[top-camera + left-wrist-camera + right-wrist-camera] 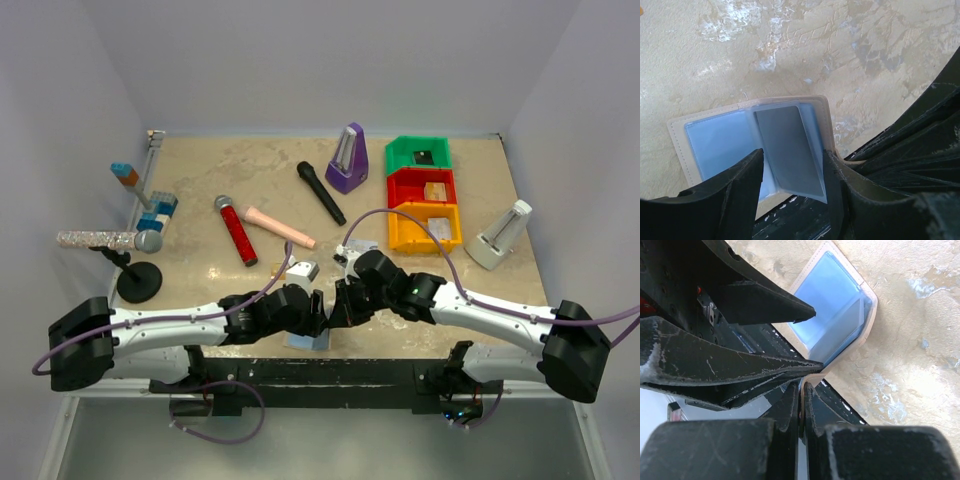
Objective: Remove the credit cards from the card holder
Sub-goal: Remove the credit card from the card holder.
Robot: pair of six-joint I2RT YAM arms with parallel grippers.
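Currently both arms meet at 6 o'clock on the table (200, 180), at its near edge. Card holder (308, 341) lies open there, light blue inside up, tan edging around it.

Left wrist view: one clear pocket leaf stands up from the holder (715, 142), a grey card (790, 150) inside it. Left gripper (793, 154) jaws part open, one finger at 9 o'clock of the leaf, the other at 3 o'clock. Contact with the leaf not resolvable.

Right wrist view: right gripper (801, 386) jaws pressed together, pinching the tan rim of the holder (827, 295) at its near corner. Blue panel runs off toward 1 o'clock.

Top view: left gripper (318, 318) and right gripper (338, 305) sit just beside each other over the holder
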